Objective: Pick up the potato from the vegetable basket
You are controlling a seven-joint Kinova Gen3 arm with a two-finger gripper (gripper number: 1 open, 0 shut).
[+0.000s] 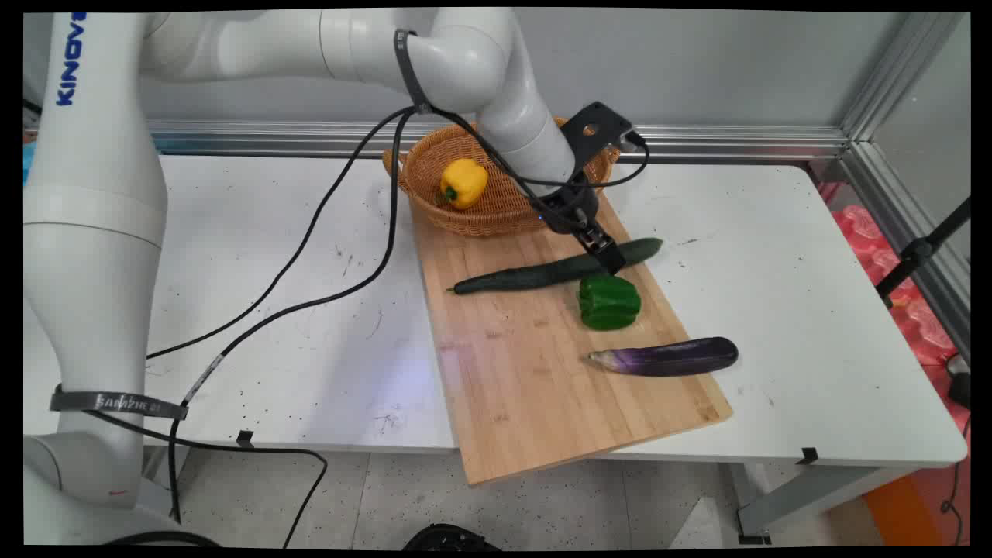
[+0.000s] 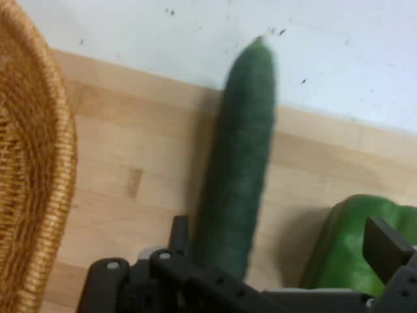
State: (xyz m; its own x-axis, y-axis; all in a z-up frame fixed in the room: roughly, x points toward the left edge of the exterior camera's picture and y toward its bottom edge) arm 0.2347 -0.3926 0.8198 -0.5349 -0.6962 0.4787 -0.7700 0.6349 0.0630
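Gripper (image 1: 607, 258): released, fingers straddling the cucumber (image 1: 554, 273) near its right end.
Cucumber: lying on the bamboo cutting board (image 1: 542, 364), green bell pepper (image 1: 609, 302) just beside, wicker basket (image 1: 496, 217) behind.

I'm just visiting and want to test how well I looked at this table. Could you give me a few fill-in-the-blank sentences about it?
1. The basket holds a pepper whose colour is ____.
2. The gripper is down at the long dark green ____.
3. The green pepper lies between the cucumber and the purple ____.
4. The vegetables lie on a wooden ____.

Missing words: yellow; cucumber; eggplant; board
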